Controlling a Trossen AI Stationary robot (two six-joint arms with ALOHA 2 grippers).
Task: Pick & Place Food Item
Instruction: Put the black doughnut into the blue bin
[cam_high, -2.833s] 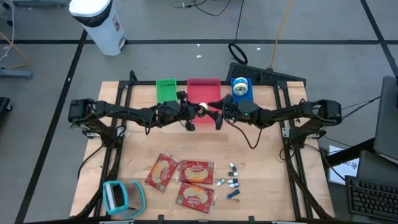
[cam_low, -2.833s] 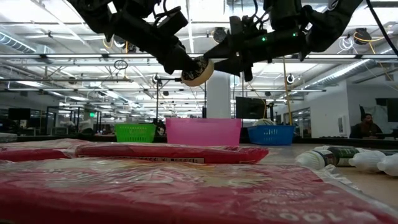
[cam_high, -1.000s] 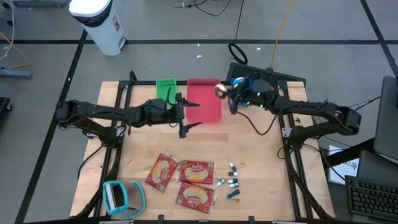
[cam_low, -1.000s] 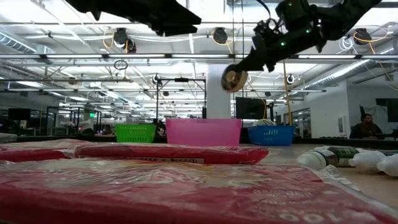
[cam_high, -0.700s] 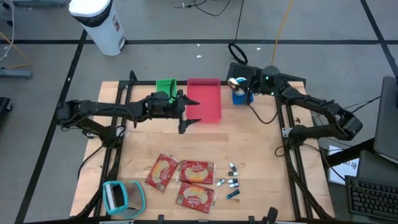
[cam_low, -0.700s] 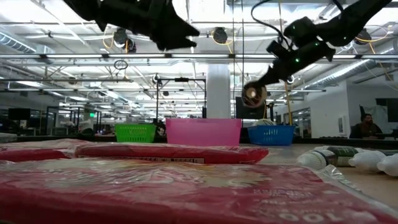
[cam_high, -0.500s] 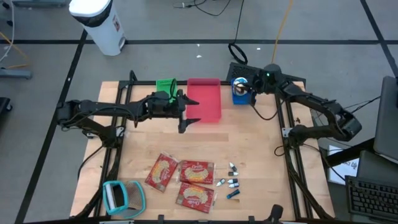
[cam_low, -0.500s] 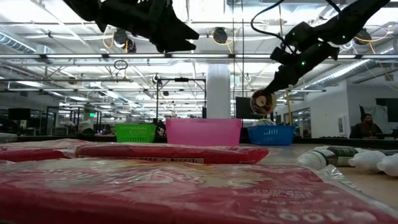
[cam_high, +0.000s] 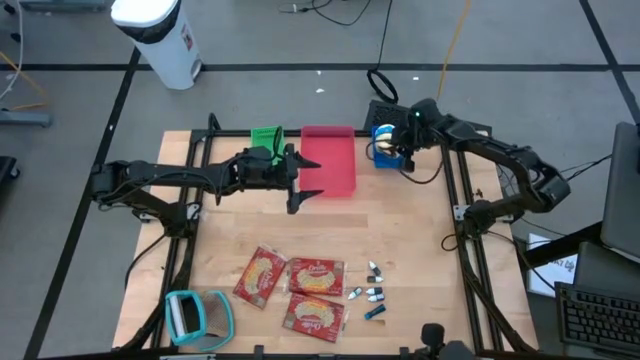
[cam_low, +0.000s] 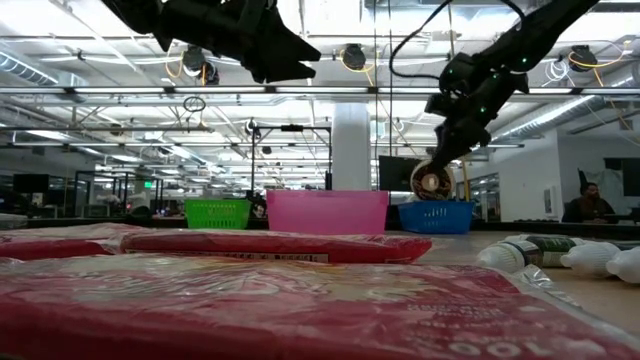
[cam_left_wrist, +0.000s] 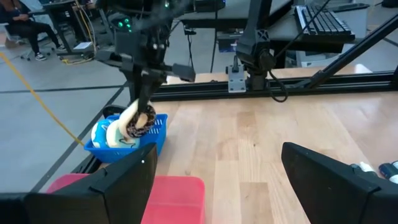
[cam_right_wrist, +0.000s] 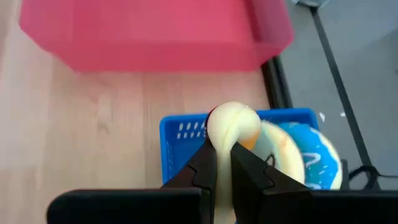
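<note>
- Blue basket (cam_high: 387, 152) sits at the table's far edge; my right claw (cam_right_wrist: 222, 163) pinches a cream doughnut (cam_right_wrist: 232, 127) above it.
- My left claw (cam_high: 303, 190) hangs wide open, empty, beside the pink basket (cam_high: 330, 165).

The overhead view is evenly and brightly lit, with only soft, short shadows under the arms on the pale wooden desk (cam_high: 400, 240). Seen level with the desk, bright ceiling lights (cam_low: 350, 55) backlight the arms into near-black silhouettes, while the red packets (cam_low: 250, 300) closest to the lens are large and blurred, out of focus. In the right wrist view the pale doughnut (cam_right_wrist: 231, 124) glares almost white, and the pink basket (cam_right_wrist: 155, 31) behind it looks soft.
</note>
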